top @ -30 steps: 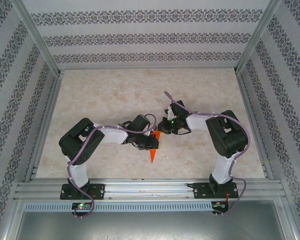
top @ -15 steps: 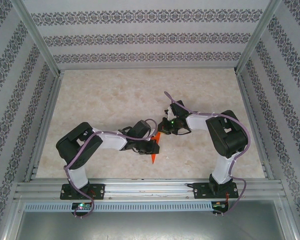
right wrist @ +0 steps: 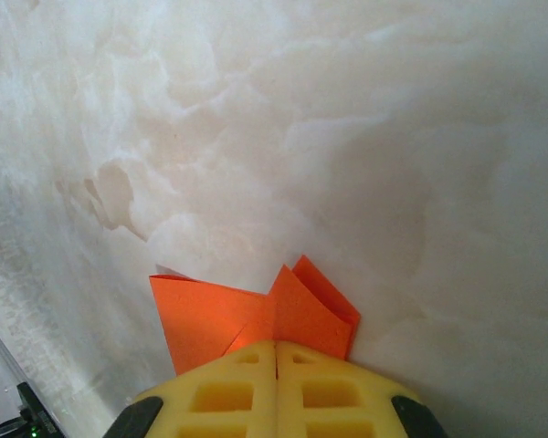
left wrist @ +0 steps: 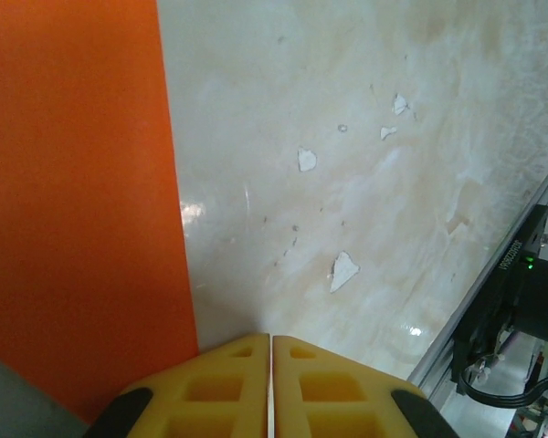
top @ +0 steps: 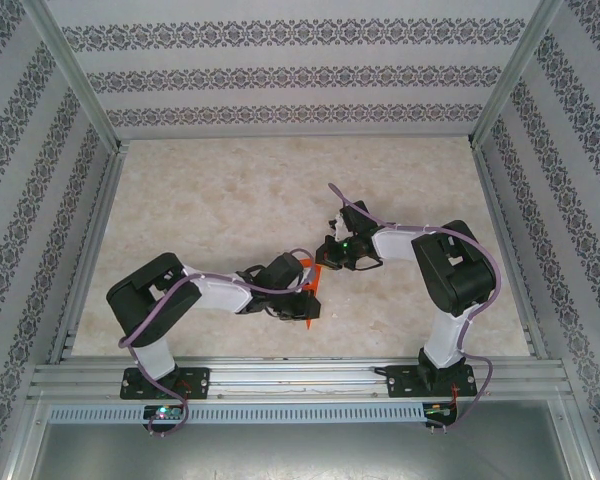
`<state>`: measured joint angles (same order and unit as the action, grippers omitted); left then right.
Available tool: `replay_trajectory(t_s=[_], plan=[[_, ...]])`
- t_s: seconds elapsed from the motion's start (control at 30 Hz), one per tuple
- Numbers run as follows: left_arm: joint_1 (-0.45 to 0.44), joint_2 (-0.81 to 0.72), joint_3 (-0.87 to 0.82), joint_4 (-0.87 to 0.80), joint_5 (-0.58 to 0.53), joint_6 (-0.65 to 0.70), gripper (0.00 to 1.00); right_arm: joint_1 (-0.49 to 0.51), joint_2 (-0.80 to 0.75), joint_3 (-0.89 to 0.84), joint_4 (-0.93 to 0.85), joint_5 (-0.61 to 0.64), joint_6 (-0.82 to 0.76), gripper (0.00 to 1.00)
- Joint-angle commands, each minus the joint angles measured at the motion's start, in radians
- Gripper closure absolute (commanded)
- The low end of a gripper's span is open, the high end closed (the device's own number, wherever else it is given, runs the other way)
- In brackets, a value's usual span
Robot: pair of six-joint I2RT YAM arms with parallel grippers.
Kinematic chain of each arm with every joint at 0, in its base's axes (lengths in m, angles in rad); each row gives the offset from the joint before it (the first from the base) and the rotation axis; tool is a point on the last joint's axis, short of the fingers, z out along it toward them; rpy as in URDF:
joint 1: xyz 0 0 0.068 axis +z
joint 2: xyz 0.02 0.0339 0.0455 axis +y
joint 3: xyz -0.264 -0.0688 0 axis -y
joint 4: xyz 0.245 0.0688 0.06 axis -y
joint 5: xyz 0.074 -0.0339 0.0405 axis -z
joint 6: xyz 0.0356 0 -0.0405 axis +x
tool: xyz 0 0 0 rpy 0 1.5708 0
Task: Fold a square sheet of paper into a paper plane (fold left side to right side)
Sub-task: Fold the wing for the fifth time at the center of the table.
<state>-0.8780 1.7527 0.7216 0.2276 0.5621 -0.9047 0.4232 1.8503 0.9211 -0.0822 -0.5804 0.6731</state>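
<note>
Both arms are bent in toward the middle, pretty much nose to nose. The left arm [top: 215,290] has its shoulder block out to the left and the forearm running low to the right, so the left gripper [top: 307,302] sits near the centre. The right arm [top: 450,270] stands taller, elbow hunched out right, forearm reaching left, with the right gripper [top: 324,264] tipped downward. The two grippers are just beside each other. On both wrist views the yellow fingers [left wrist: 210,388] are close together, with a thin gap only on the left gripper.
</note>
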Motion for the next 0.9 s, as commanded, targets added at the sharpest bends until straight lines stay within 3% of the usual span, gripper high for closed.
replay_trajectory(t_s=[0.0, 0.53, 0.77, 0.87], plan=[[-0.062, 0.007, -0.058, -0.045, 0.038, -0.071, 0.90, -0.008, 0.065, -0.030, -0.099, 0.144, -0.025, 1.00], [-0.086, -0.108, -0.073, -0.047, -0.004, -0.068, 0.87, -0.002, 0.045, 0.008, -0.101, 0.115, -0.024, 1.00], [0.004, -0.249, -0.049, -0.126, -0.015, 0.012, 0.82, -0.004, -0.010, 0.102, -0.125, 0.078, -0.042, 0.99], [0.066, -0.337, -0.047, -0.185, -0.047, 0.067, 0.78, -0.008, -0.046, 0.142, -0.138, 0.080, -0.052, 0.92]])
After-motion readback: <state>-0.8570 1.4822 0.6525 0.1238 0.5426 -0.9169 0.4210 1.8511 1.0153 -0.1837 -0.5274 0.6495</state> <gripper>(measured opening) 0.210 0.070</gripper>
